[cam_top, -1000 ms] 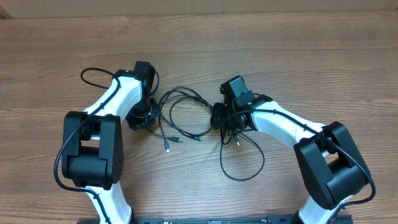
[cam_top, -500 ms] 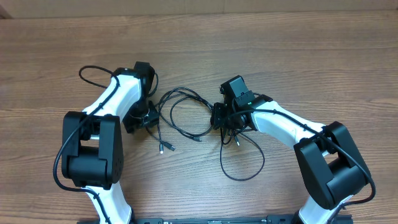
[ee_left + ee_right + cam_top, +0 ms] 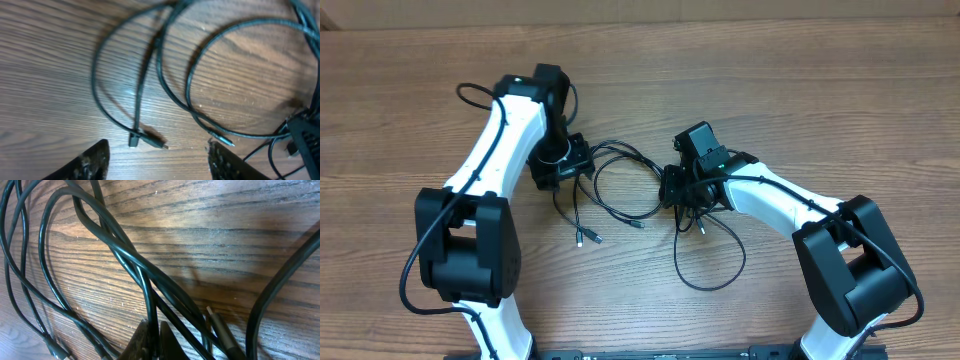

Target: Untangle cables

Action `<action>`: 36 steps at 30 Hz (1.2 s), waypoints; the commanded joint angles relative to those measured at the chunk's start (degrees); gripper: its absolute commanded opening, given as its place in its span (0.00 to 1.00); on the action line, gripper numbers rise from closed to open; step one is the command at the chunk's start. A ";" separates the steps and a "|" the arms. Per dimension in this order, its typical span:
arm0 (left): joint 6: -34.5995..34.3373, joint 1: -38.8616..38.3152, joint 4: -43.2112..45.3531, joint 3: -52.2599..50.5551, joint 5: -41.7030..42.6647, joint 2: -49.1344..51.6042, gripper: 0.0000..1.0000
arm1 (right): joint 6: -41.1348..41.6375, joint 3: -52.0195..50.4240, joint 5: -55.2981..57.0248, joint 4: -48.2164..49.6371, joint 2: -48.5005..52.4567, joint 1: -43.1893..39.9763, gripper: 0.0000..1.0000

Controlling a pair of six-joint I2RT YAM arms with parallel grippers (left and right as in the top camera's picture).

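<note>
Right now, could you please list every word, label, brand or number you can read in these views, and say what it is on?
No text can be read. The cables, the table, the left arm and the right arm show no lettering; a green light on the right arm is no sign.

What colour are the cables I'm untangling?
The cables are black, best seen in the left wrist view.
</note>
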 commanded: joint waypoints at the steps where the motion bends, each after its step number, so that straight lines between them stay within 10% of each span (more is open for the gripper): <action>1: 1.03 -1.88 0.44 -2.27 1.44 -0.90 0.68 | -0.11 -0.39 0.63 0.22 0.22 0.04 0.04; 22: -5.51 -10.32 8.79 -11.54 1.49 -0.90 0.58 | -0.11 -0.39 0.63 0.20 0.22 0.02 0.04; 24: -5.40 -10.99 8.74 -11.52 1.70 -0.90 0.39 | -0.11 -0.37 0.63 -0.02 0.22 0.02 0.04; 25: -4.70 -11.08 8.48 -11.41 2.10 -0.92 0.04 | -0.13 -0.37 0.63 -0.17 0.22 0.02 0.04; 36: -3.50 -11.72 6.71 -10.49 6.82 -0.96 0.04 | -0.11 -0.37 0.63 0.02 0.22 0.02 0.04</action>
